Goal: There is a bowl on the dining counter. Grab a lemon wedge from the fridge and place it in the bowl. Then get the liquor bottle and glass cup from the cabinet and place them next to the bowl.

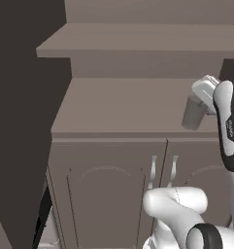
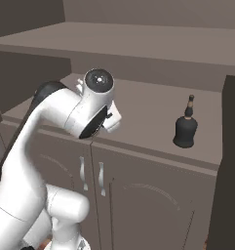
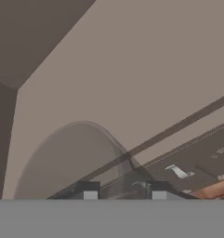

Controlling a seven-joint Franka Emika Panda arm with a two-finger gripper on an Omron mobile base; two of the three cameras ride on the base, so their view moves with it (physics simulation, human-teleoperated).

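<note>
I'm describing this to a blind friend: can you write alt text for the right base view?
A white robot arm reaches onto the open shelf of a brown cabinet, its hand hidden behind its own wrist. To the right, a small dark bottle stands upright on the same shelf. Below are two closed doors with slim silver handles.

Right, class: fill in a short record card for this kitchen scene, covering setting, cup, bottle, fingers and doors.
setting: cabinet with open shelves above closed doors
cup: glass cup upright on the lower shelf, at the hand
bottle: liquor bottle upright on the same shelf, standing apart from the hand
fingers: fingers either side of the cup; grip unclear
doors: lower doors shut
</note>
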